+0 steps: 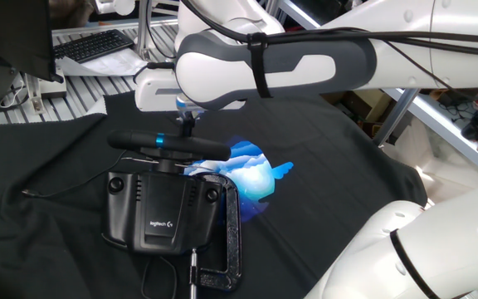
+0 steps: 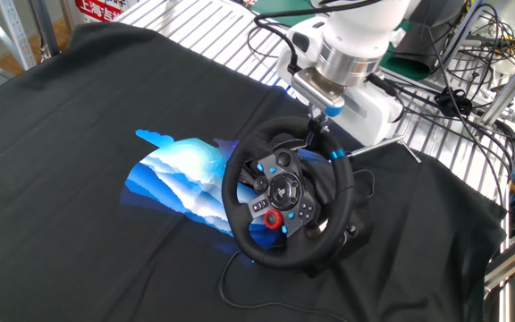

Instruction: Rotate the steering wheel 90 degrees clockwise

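Nearest, in one fixed view: grey metal C-clamp [image 1: 226,237] at five o'clock of black boxy Logitech-logo base [image 1: 163,208], seemingly pinning it down so turning force will not shift it. Beyond, black round steering wheel rim with light-blue centre stripe [image 1: 168,143], edge-on, mounted on that base atop black cloth-covered table [image 1: 330,166]. Farther, white two-finger gripper [image 1: 187,121] at rim's top, shut, apparently set against rim near the stripe for leverage.

Other fixed view: steering wheel [image 2: 286,194] face-on, red and blue hub buttons visible, stripe near one o'clock; gripper [image 2: 316,128] at twelve. Blue-white printed patch [image 2: 181,182] at nine. Clamp mostly unseen there.
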